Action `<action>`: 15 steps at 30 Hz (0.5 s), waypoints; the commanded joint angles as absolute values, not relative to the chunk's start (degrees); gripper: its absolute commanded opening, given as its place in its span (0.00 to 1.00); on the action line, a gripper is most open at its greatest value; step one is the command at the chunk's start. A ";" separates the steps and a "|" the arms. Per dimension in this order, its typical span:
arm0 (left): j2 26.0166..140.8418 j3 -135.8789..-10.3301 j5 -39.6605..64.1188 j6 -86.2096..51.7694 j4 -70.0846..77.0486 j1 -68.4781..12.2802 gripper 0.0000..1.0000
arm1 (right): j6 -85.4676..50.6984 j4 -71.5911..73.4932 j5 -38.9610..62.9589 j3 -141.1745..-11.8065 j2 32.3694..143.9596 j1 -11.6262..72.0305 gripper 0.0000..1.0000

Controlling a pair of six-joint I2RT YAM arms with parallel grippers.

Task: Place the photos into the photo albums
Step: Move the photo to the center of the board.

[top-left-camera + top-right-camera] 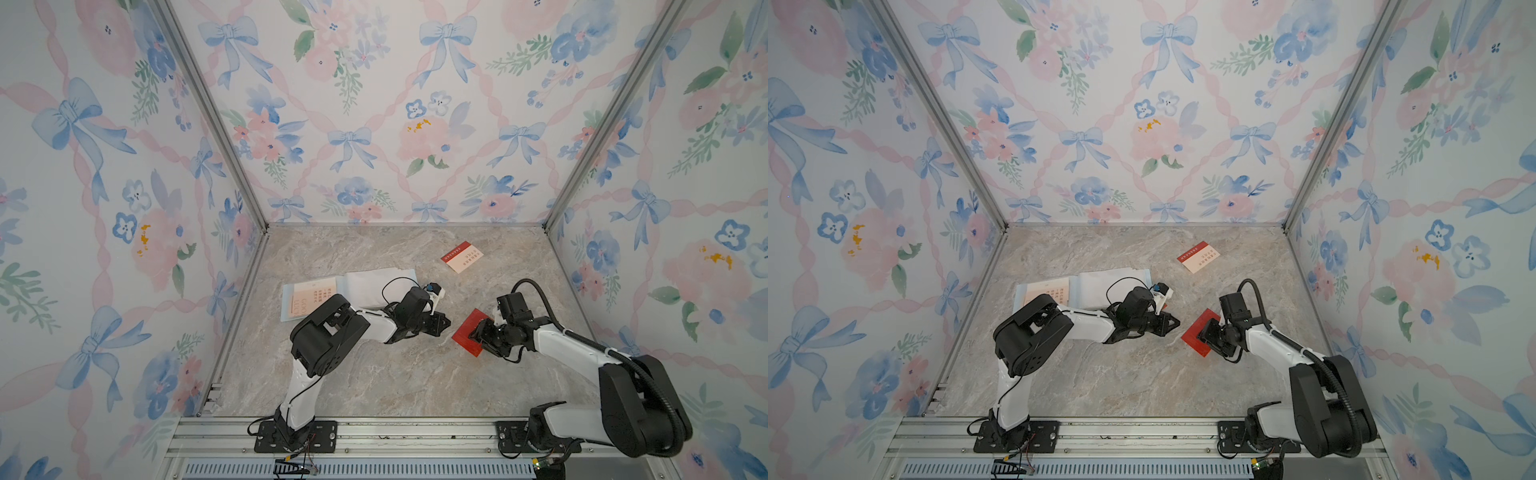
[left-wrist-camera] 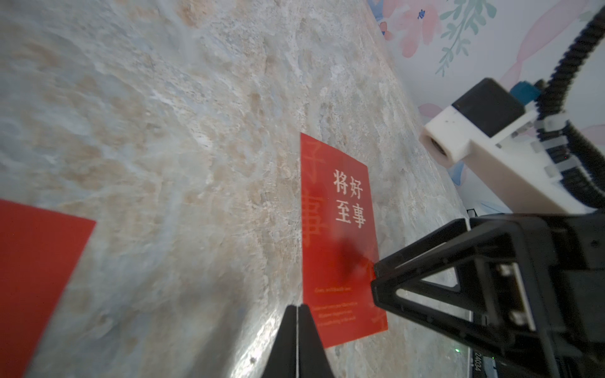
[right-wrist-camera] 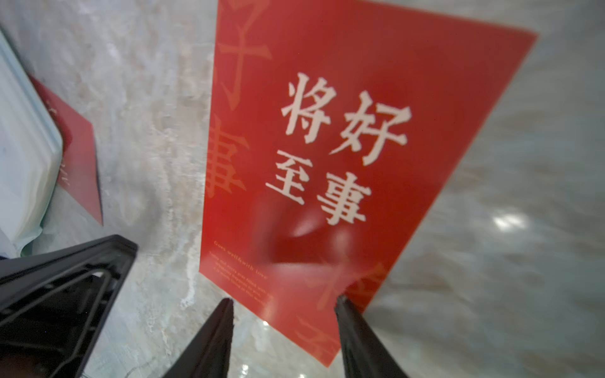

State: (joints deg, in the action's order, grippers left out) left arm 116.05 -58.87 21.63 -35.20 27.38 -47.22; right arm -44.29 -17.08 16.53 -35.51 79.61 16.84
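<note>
Plainly, the red card point(image 3: 327, 157) with white Chinese characters lies flat on the counter point(image 1: 374, 374), right of centre and toward the near side, and it is not yet lifted. The right jaws hang over its near-right end, partly open and holding nothing. In the right wrist view one tip sits over bare stone just off the card's edge and the other over its printed corner, so they straddle that corner. Whether either tip touches cannot be told.

The left jaws are closed on nothing and point at the card from its left, just beside it.

The step in hand looks like the pick-up. A thin, glossy card on polished stone offers little to bite and will probably skate. The right jaws would do best to settle low, keep one tip outside the edge, and close slowly so the edge rides up between them. The closed left jaws could serve as a stop on the opposite side. A grip near one short end would leave the other end free to lead into a sleeve.

The photo album point(image 1: 365, 286) lies open well to the left and farther back, with a cream card point(image 1: 305, 297) already in its left page. A second red card point(image 3: 82, 157) lies at the album's corner, and another cream card point(image 1: 462, 257) sits toward the back, just right of centre.
</note>
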 commanded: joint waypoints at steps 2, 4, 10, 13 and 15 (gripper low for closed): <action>113.69 -57.07 19.92 -36.20 28.03 -46.85 0.07 | -47.23 -9.71 17.31 -36.40 85.50 19.66 0.52; 113.22 -56.46 19.19 -36.28 28.00 -46.85 0.07 | -48.08 -6.32 17.74 -36.72 87.80 19.86 0.52; 111.05 -54.58 16.96 -37.27 28.00 -46.70 0.08 | -50.13 0.42 20.12 -41.88 96.21 22.72 0.52; 109.72 -53.65 16.67 -37.52 28.03 -46.33 0.08 | -50.71 1.77 21.42 -44.34 99.05 23.74 0.52; 108.50 -52.62 15.47 -37.62 28.03 -46.23 0.08 | -49.76 1.33 21.03 -44.93 98.28 23.28 0.52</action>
State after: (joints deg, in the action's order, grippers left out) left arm 111.22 -54.02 17.43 -36.75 27.38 -46.76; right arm -49.52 2.92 21.65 -45.19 96.64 23.00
